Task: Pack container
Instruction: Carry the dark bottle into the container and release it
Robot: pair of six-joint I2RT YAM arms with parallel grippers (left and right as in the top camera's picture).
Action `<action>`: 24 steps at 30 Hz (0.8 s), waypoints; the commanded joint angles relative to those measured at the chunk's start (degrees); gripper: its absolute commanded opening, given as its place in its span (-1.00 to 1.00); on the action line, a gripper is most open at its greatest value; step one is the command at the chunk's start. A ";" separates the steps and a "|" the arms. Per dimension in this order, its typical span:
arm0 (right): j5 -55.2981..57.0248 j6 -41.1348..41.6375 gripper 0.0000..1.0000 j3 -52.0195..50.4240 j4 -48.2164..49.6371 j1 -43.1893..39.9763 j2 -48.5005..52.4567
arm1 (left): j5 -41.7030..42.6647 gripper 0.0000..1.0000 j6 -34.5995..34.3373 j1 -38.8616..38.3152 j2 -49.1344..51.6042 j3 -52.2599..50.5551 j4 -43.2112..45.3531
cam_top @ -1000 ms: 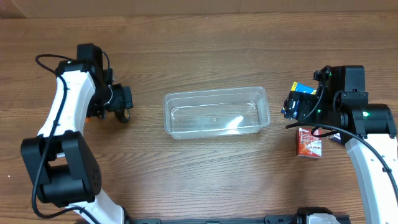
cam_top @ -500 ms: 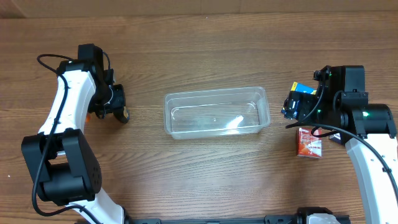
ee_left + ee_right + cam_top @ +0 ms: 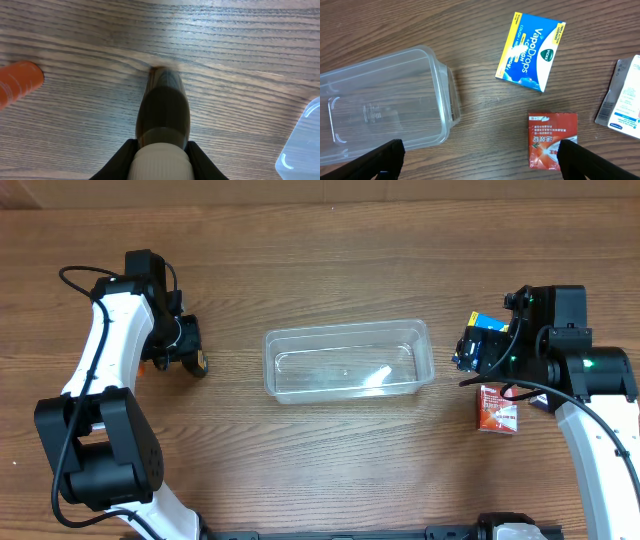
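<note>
The clear plastic container [image 3: 345, 331] stands empty in the middle of the table; its wall [image 3: 445, 85] also fills the left of the right wrist view and a corner [image 3: 302, 145] shows in the left wrist view. Left of it, my left gripper [image 3: 190, 346] [image 3: 161, 150] is shut on a dark brown bottle [image 3: 163, 107] with a ribbed white cap [image 3: 161, 162], standing upright on the wood. My right gripper [image 3: 475, 350] [image 3: 482, 160] hangs open just right of the container, with nothing between its fingers [image 3: 385, 157].
A blue and yellow VapoDrops box [image 3: 530, 50] [image 3: 487, 322], a red sachet [image 3: 552, 140] [image 3: 497, 408] and a white packet [image 3: 622, 97] lie at the right. An orange object [image 3: 17, 82] [image 3: 143, 366] lies beside the left gripper.
My left gripper's fingers have come together around the brown bottle. The right arm and the container have not moved.
</note>
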 commanded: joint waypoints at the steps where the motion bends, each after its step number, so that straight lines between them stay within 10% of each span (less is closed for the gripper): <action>1: 0.31 -0.33 1.00 1.90 0.09 -0.37 -0.50 | 0.22 -0.86 0.42 0.07 0.35 0.85 0.57; 13: 0.31 -0.33 1.00 1.90 0.11 -0.37 -0.50 | 2.36 -0.92 -1.60 -2.62 -5.11 10.95 -7.19; 24: 0.28 -0.31 1.00 1.90 0.50 -0.37 -0.50 | 1.03 -0.92 -14.23 -23.02 -16.26 21.75 -16.65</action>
